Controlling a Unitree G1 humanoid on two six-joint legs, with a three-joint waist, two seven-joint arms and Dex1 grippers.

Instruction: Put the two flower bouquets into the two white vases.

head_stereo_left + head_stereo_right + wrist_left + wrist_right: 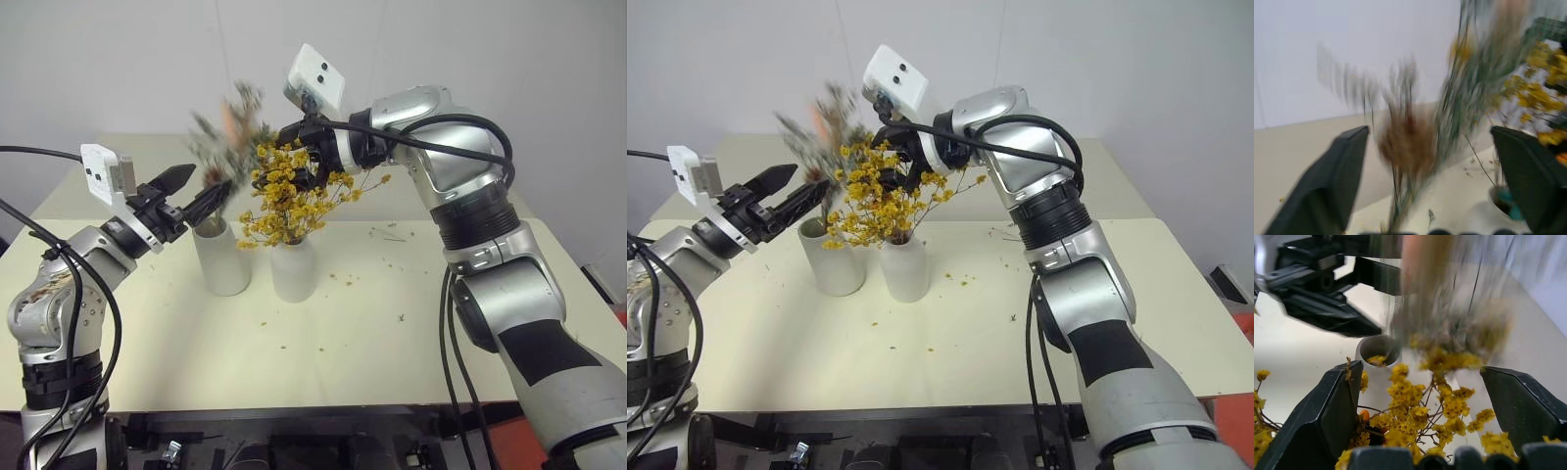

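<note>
Tabletop (343, 343) in front carries both white vases side by side: the narrow-necked vase (293, 268) holds the yellow bouquet (290, 201), so that half looks done. At its nine o'clock, touching or nearly so, the cylinder vase (223, 257) has the grey-green bouquet (227, 132) standing in its mouth, blurred as if dropping or swaying; whether it has settled I cannot tell. Left gripper (201, 194) shows jaws spread wide, empty, the stems between them untouched. Farther back, right gripper (1430, 431) has jaws fully apart around the yellow blooms, gripping nothing.
</note>
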